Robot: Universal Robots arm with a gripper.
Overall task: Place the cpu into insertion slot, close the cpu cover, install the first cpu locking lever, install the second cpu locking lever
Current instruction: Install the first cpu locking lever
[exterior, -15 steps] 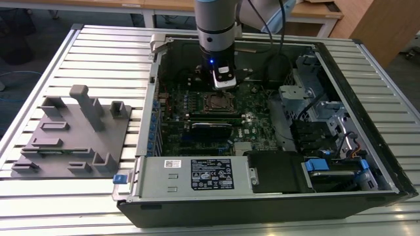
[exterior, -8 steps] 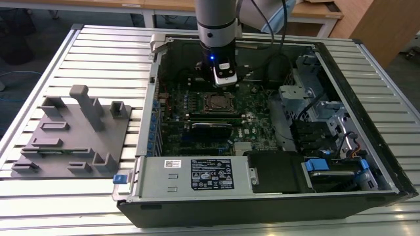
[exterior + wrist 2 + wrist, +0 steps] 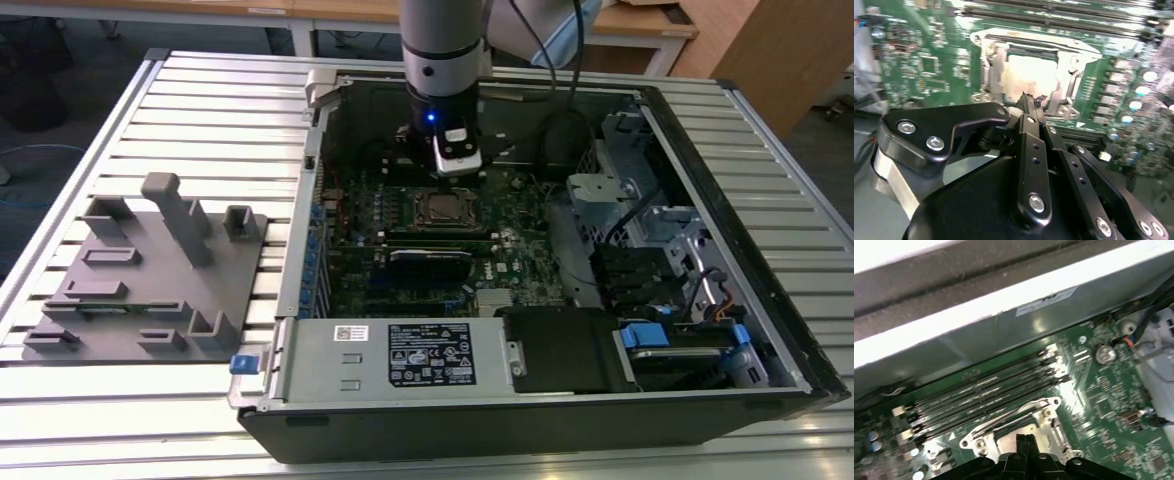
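In the exterior view my gripper [image 3: 454,172] hangs inside the open computer case, just behind the insertion slot [image 3: 441,208], a small square socket with a silver rim on the green board. In the second wrist view the cpu [image 3: 1029,75] lies in the socket as a pale, glaring square. The cpu cover [image 3: 1076,57] frames it and looks laid flat over it. My gripper [image 3: 1030,100] is shut, its black fingertips pressed together with nothing between them, close over the socket's near edge. The first wrist view shows the same shut tips of my gripper [image 3: 1024,439] at the silver cover [image 3: 1004,424]. I cannot make out the locking levers.
Long black memory slots [image 3: 984,385] run beside the socket, toward the case wall [image 3: 1004,315]. A coin battery [image 3: 1104,354] sits on the board. The power supply [image 3: 400,352] and drive cage [image 3: 641,230] crowd the case. A grey fixture block [image 3: 147,270] stands on the slatted table at the exterior view's left.
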